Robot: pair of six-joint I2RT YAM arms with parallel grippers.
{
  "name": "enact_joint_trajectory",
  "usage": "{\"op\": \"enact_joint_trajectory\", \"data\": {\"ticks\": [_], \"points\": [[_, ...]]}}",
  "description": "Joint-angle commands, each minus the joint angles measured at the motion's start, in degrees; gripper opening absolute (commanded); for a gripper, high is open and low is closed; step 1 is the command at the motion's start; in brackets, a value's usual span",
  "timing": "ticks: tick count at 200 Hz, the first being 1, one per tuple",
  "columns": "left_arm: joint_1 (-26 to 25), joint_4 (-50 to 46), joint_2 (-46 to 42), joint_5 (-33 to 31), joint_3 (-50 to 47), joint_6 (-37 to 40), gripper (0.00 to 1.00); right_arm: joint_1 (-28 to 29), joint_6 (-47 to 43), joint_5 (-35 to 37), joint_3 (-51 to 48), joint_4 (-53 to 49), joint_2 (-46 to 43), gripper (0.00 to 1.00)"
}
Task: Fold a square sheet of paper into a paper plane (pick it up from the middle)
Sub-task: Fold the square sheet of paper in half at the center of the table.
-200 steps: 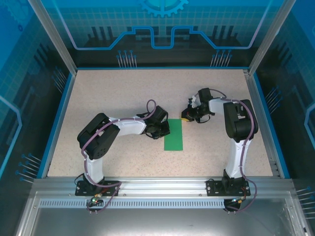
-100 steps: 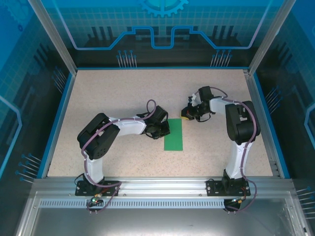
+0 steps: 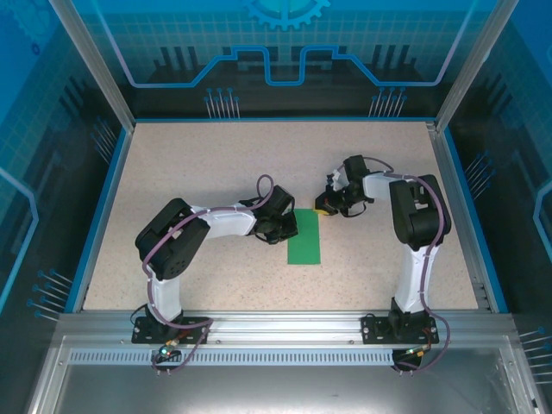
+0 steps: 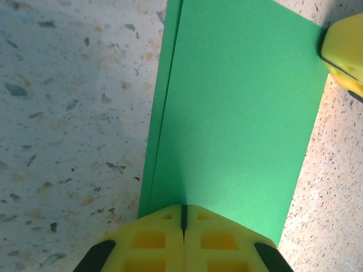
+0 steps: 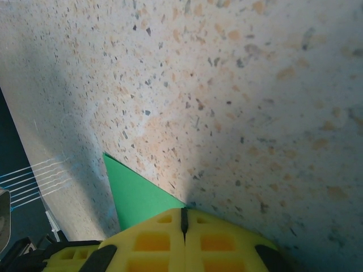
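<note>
The paper (image 3: 304, 236) lies flat mid-worktop (image 3: 216, 164), folded into a narrow strip with its long axis running near to far. The left tool (image 4: 183, 212), closed, sits on the strip's left edge. The right tool (image 5: 183, 218), also closed, is at its far right corner.

The counter (image 3: 216, 172) is a pale speckled slab, beige with dark and orange flecks, framed by a blue rim (image 3: 285, 119) along its left, far and right edges. The square sheet of paper (image 3: 304, 237) lies flat near the counter's middle, well clear of every edge and corner. It shows as a narrow green rectangle, long sides running far edge to near edge. It seems folded double, as a second layer peeks out along one long side.
</note>
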Motion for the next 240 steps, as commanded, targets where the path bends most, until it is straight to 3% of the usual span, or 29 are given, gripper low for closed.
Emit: {"op": "enact_joint_trajectory", "data": {"ticks": [1,70,118,193,240], "points": [[-0.6,-8.5,1.8,-2.3,-2.5,1.5,0.00,-0.3,-1.1,-1.8,-0.3,-2.7,-5.3,0.00],[-0.6,-8.4,1.8,-2.3,-2.1,1.4,0.00,2.6,2.8,-2.1,-10.1,4.9,-7.9,0.00],[-0.6,-8.5,1.6,-2.3,-2.1,1.5,0.00,2.8,1.8,0.3,-11.8,4.4,-6.7,0.00],[-0.5,-8.9,1.3,-2.3,-1.9,1.7,0.00,2.8,2.2,-3.6,-17.7,6.4,-14.6,0.00],[-0.5,-8.5,1.7,-2.3,-1.9,1.7,0.00,2.8,2.1,-2.5,-22.4,8.4,-13.3,0.00]]}}
